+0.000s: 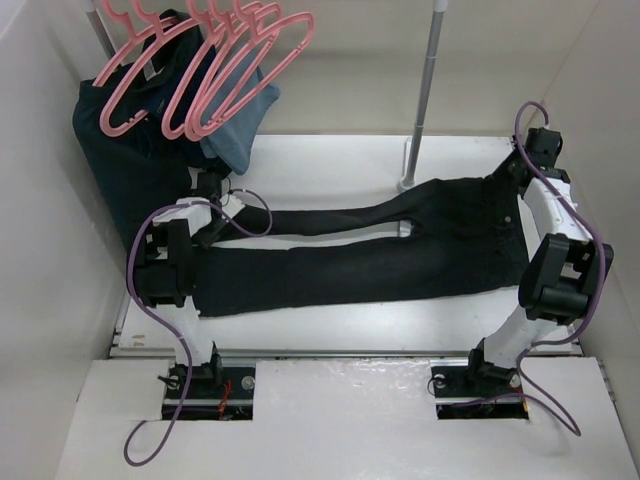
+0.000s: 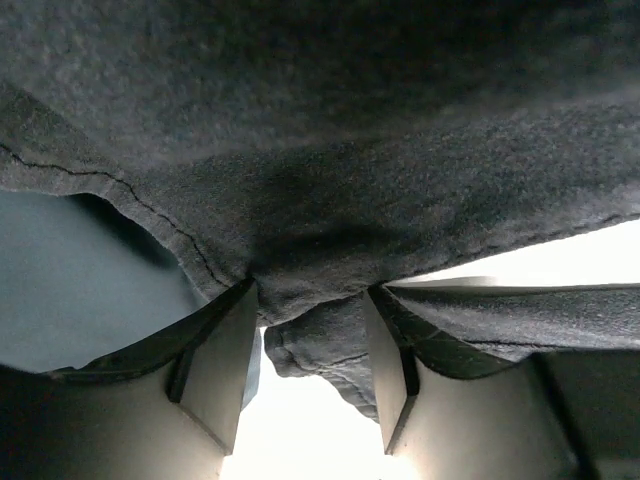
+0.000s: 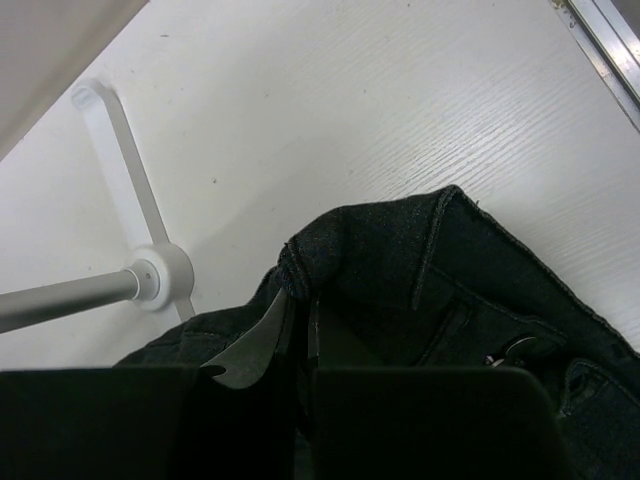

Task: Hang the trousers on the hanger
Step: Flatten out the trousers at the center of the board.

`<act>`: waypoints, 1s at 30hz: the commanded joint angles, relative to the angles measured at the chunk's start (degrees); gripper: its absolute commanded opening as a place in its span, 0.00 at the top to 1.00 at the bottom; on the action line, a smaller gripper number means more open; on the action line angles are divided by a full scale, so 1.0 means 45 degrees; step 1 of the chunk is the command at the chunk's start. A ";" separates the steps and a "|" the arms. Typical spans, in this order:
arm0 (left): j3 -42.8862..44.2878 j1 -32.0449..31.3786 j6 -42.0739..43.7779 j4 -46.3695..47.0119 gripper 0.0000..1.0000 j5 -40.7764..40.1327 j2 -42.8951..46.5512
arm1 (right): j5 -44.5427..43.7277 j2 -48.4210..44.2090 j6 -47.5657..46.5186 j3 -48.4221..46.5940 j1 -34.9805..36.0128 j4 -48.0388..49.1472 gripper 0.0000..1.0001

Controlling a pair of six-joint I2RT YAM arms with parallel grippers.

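On the white counter [image 1: 330, 160] lie the long black denim trousers [image 1: 400, 260]. They are spread flat, with the waist on the right and the two legs reaching to the left.

At the far end of one leg sits the left end effector [image 1: 213, 188]. Seen from the left wrist, its two fingers [image 2: 225, 370] stand apart and a lump of the dark cloth sits between them. I cannot tell if they squeeze it.

At the waist is the right end effector [image 1: 520, 170]. Seen from the right wrist, it is pressed together on a fold of the waist edge, some way from the button.

Up in the far left corner hang the thin pink plastic hangers [image 1: 288, 38], well apart from the trousers. Behind them hang a dark navy garment [image 1: 120, 150] and a light blue cloth [image 1: 240, 140]. A grey metal pole [image 1: 430, 80] stands on the counter just past the trousers.
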State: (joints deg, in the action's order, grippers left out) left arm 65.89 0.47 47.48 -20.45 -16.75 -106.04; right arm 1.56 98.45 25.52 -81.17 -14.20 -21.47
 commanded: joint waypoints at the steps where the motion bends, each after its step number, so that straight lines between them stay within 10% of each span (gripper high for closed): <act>1: -0.0110 0.0091 -0.0298 -0.0122 0.57 0.0360 -0.0360 | 0.0356 -0.0920 0.0169 -0.0069 0.0010 0.0789 1.00; 4: -0.0655 0.0091 -0.0298 -0.0124 0.59 0.0539 -0.0362 | 0.0512 -0.1058 0.0169 0.0068 -0.0107 0.0788 1.00; 9: -0.0856 0.0091 -0.0804 0.0403 1.00 0.0655 -0.0362 | 0.0512 -0.1176 0.0169 0.0068 -0.0380 0.0788 1.00; 30: 0.3146 0.1417 0.1066 -0.5702 1.00 0.1358 0.3701 | 0.0649 -0.2134 -0.0339 -0.0027 -0.1141 -0.0207 1.00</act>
State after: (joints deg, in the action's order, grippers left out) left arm 74.32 4.45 47.46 -36.34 -11.66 -92.97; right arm 4.78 91.00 25.04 -78.67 -17.61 -23.68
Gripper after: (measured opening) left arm 0.026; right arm 0.049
